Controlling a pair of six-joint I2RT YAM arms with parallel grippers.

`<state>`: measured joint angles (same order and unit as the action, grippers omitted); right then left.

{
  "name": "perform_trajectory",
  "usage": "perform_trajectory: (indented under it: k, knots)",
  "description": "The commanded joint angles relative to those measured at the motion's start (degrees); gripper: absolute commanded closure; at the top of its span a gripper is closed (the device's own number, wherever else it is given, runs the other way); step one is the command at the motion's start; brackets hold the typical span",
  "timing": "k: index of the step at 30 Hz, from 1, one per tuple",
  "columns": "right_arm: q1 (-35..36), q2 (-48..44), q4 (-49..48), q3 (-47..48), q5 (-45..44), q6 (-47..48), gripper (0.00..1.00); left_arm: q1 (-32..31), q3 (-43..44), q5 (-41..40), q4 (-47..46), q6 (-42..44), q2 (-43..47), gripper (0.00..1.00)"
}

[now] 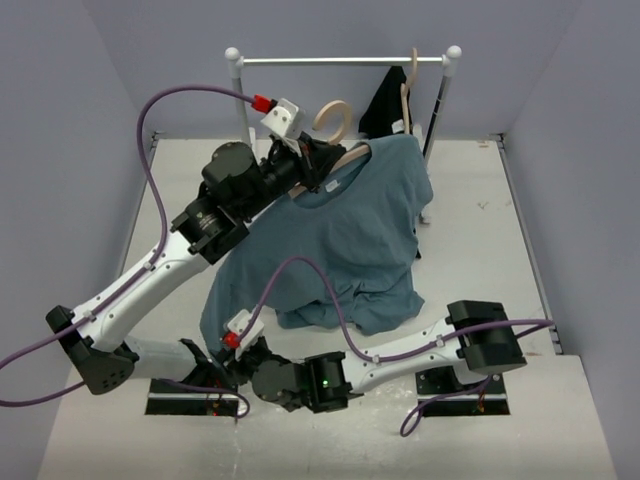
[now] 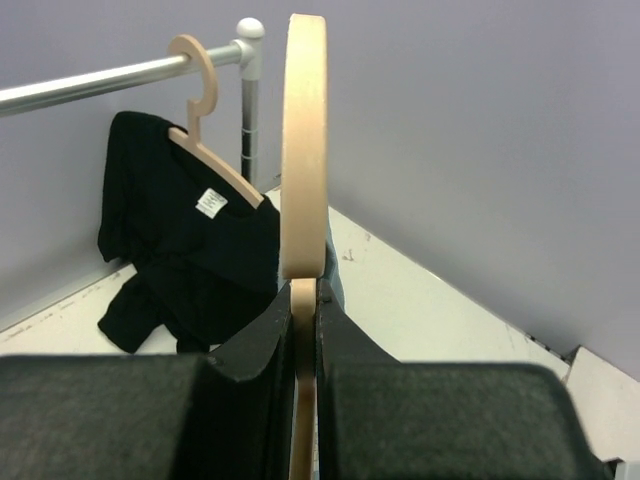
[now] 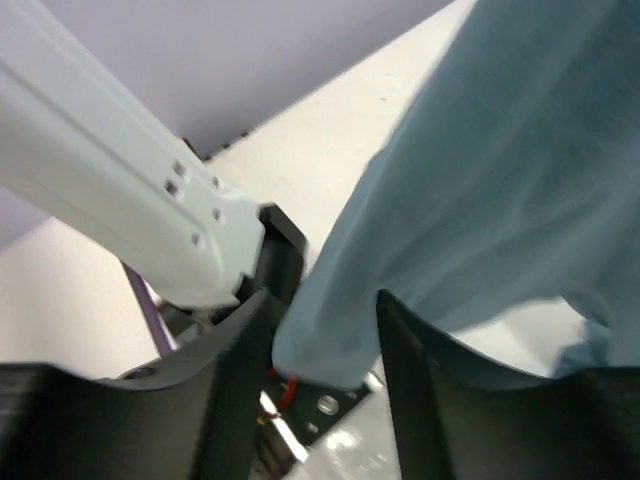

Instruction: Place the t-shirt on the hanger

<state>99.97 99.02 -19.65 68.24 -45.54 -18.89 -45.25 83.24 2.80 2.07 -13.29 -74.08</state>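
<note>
The pale wooden hanger (image 1: 340, 150) is held up at the back of the table, and my left gripper (image 1: 312, 168) is shut on its neck just below the broad hook (image 2: 303, 150). In the left wrist view the black fingers (image 2: 250, 350) press on both sides of the wood. The blue-grey t-shirt (image 1: 345, 235) hangs from the hanger, its collar round the neck, and spreads down onto the table. My right gripper (image 1: 222, 360) is at the shirt's left sleeve. Its jaws stand apart, and the end of the t-shirt's left sleeve hangs loose between them.
A metal clothes rail (image 1: 340, 61) stands at the back, with a black garment (image 1: 385, 105) on a second wooden hanger (image 1: 408, 90). The left arm's white link (image 3: 120, 180) passes close beside my right gripper. Grey walls enclose the table on three sides.
</note>
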Motion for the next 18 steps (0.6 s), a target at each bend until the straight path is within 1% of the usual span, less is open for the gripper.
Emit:
perform_trajectory:
  k: [1, 3, 5, 6, 8, 9, 10, 11, 12, 13, 15, 16, 18]
  knots:
    - [0.8, -20.0, 5.4, -7.5, -2.3, -2.1, 0.41, 2.7, 5.5, 7.7, 3.5, 3.8, 2.6, 1.00]
    - [0.8, -31.6, 13.9, -9.9, -2.5, -4.8, 0.38, 5.5, 5.9, 15.1, 6.7, 5.0, 4.1, 1.00]
    - [0.8, -39.4, 24.3, -10.5, -2.3, -6.4, 0.34, 7.8, 6.1, 21.4, 10.2, 6.4, 5.8, 1.00]
    - [0.8, -44.5, 29.2, -9.6, -2.1, -6.6, 0.27, 7.9, 6.1, 26.0, 11.7, 7.0, 6.6, 1.00]
    - [0.8, -51.3, 39.0, -6.0, -2.9, -7.4, 0.13, 8.0, 6.2, 37.5, 14.0, 7.3, 7.7, 1.00]
    - [0.8, -53.5, 43.9, -3.5, -3.3, -8.1, 0.08, 8.0, 6.2, 38.6, 14.7, 7.2, 8.1, 1.00]
    - [0.8, -56.0, 50.5, 0.3, -3.2, -9.2, 0.04, 8.0, 5.9, 44.3, 15.5, 6.8, 8.8, 1.00]
    - [0.8, -57.8, 55.1, 3.3, -2.9, -9.6, 0.01, 8.0, 5.6, 49.1, 16.3, 6.6, 9.3, 1.00]
    - [0.8, -58.7, 58.1, 5.9, -2.2, -9.3, 0.01, 8.0, 5.5, 51.9, 17.2, 6.9, 9.7, 1.00]
    - [0.8, -59.5, 62.2, 9.5, -0.8, -9.0, 0.01, 8.0, 5.6, 52.6, 18.0, 7.5, 10.3, 1.00]
    - [0.8, -59.3, 65.9, 14.2, 3.4, -4.2, 0.01, 8.0, 6.5, 55.5, 22.3, 9.9, 10.7, 1.00]
    - [0.8, -58.4, 67.7, 16.6, 5.0, -2.5, 0.01, 8.0, 7.3, 56.0, 23.8, 11.9, 10.7, 1.00]
    - [0.8, -55.7, 73.5, 24.2, 7.8, 1.4, 0.01, 8.0, 9.1, 58.8, 27.1, 13.2, 10.1, 1.00]
